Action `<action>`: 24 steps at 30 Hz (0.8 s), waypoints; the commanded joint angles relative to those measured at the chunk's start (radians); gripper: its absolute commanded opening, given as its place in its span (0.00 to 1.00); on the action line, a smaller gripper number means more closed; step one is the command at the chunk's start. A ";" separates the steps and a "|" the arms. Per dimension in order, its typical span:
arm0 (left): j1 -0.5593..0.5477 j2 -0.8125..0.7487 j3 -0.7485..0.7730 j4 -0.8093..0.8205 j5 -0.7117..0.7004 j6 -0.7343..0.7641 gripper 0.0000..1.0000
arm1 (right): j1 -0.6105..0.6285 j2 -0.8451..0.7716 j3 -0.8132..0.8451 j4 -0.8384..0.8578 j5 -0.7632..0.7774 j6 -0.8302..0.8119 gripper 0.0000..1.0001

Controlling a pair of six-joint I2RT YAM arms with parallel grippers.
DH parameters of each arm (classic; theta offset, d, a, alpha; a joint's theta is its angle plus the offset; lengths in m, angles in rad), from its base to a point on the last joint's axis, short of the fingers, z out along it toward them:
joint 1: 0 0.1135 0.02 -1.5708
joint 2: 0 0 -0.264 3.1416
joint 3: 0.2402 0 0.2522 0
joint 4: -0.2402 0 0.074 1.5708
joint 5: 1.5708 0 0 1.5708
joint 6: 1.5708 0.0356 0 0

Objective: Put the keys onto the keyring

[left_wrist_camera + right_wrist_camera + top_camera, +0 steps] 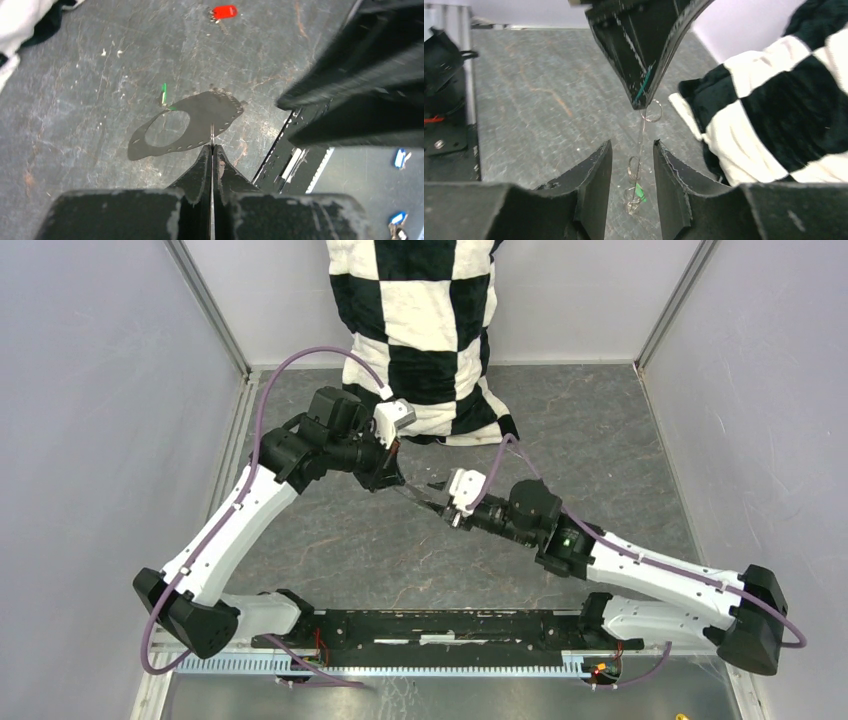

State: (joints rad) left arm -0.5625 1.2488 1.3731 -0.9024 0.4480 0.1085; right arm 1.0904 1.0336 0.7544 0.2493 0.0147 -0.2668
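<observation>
Left claw [640, 100] pinches keyring [642, 134]; right claw [632, 150] parted, green key [640, 192] beyond it; red key [224, 11] only in left wrist view.

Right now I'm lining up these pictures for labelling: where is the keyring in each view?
Top external: the keyring, a thin wire at centre between left hand and right hand.
Left wrist: wire sliver at centre, pinched in the left hand's tips.
Right wrist: wire running from the left hand's tip down between the right hand's fingers.
Shared landmark: the checkered cloth.
</observation>
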 commanded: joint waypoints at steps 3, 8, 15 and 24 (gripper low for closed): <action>-0.003 -0.002 0.108 -0.115 0.223 0.249 0.02 | -0.206 0.037 0.136 -0.123 -0.577 0.068 0.42; -0.016 -0.014 0.092 -0.133 0.264 0.325 0.02 | -0.221 0.083 0.234 -0.219 -0.701 0.051 0.43; -0.038 -0.019 0.094 -0.137 0.269 0.344 0.02 | -0.221 0.184 0.349 -0.343 -0.734 0.053 0.44; -0.042 -0.043 0.085 -0.150 0.295 0.371 0.02 | -0.222 0.213 0.416 -0.444 -0.700 -0.003 0.39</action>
State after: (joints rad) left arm -0.5976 1.2480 1.4406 -1.0672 0.6868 0.4217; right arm 0.8703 1.2469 1.1172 -0.1463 -0.6891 -0.2413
